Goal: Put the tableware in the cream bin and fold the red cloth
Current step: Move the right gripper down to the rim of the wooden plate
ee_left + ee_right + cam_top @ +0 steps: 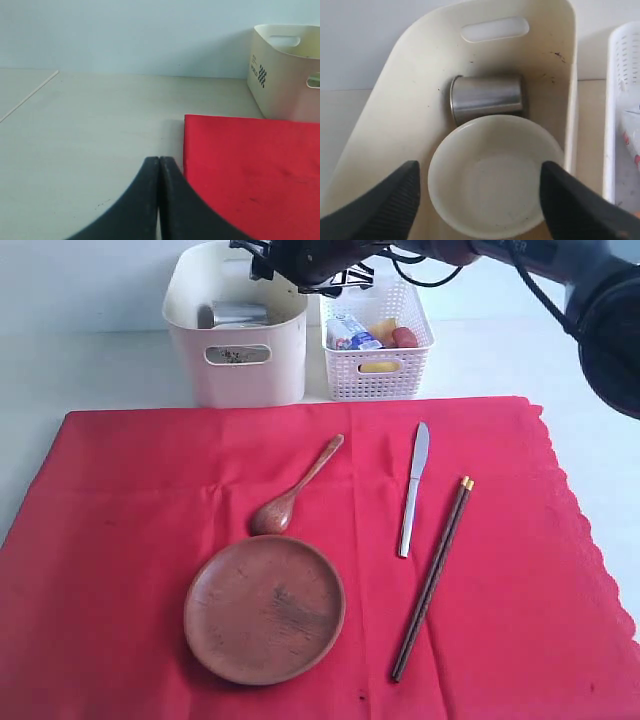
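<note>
Right wrist view: right gripper (479, 165) is spread wide, empty, over bowl (495, 180) and cup (487, 97) inside bin (385, 135). Left gripper (159, 159) is pressed together, empty, over bare table (75, 125) beside cloth (250, 165) edge.

This looks like a robot test room, not a real kitchen. A black robot arm (605, 320) reaches over a plain pale worktop (75, 125) by a plain pale wall (125, 35). A wooden plate (265, 610), wooden spoon (295, 490), knife (412, 490) and chopsticks (432, 580) lie neatly spread on a red cloth (130, 540). Behind it stand 2 tubs, a cream bin (235, 380) and a white lattice basket (380, 380).
</note>
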### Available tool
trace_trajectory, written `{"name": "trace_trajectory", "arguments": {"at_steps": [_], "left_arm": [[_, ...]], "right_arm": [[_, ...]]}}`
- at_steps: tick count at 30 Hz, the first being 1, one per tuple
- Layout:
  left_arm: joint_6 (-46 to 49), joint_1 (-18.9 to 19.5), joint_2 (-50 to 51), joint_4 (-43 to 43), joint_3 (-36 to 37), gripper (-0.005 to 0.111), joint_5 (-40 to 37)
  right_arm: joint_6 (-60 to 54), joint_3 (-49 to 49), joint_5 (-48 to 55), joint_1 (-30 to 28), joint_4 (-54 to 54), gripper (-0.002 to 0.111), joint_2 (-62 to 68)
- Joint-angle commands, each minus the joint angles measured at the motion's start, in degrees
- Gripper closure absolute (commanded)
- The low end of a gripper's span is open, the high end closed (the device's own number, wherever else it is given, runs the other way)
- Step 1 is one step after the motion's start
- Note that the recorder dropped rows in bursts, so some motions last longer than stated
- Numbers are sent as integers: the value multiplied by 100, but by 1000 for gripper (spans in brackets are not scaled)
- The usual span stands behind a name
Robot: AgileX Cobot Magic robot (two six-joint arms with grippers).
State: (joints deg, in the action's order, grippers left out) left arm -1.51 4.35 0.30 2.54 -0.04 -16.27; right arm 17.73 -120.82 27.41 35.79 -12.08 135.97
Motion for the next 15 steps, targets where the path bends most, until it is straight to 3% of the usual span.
{"name": "trace_trajectory", "arguments": {"at_steps": [1,3,6,11,15], "left_arm": [[-47,-31,-30,-21,4,106,47],[-47,-31,-30,-21,4,106,47],[-47,-31,-30,-21,4,106,47],[-47,-31,-30,-21,4,106,47],[-47,-31,-30,-21,4,106,47]], "right_arm": [[-518,-9,563,-14,76,35,-335],[-1017,-9,1009,-14,171,39,-567],[-1101,-9,1749,-14,811,53,-1020],[-1128,-9,3354,-14,1791,87,-1776],[-1211,-9,4255,-14,2199,108,-2192]]}}
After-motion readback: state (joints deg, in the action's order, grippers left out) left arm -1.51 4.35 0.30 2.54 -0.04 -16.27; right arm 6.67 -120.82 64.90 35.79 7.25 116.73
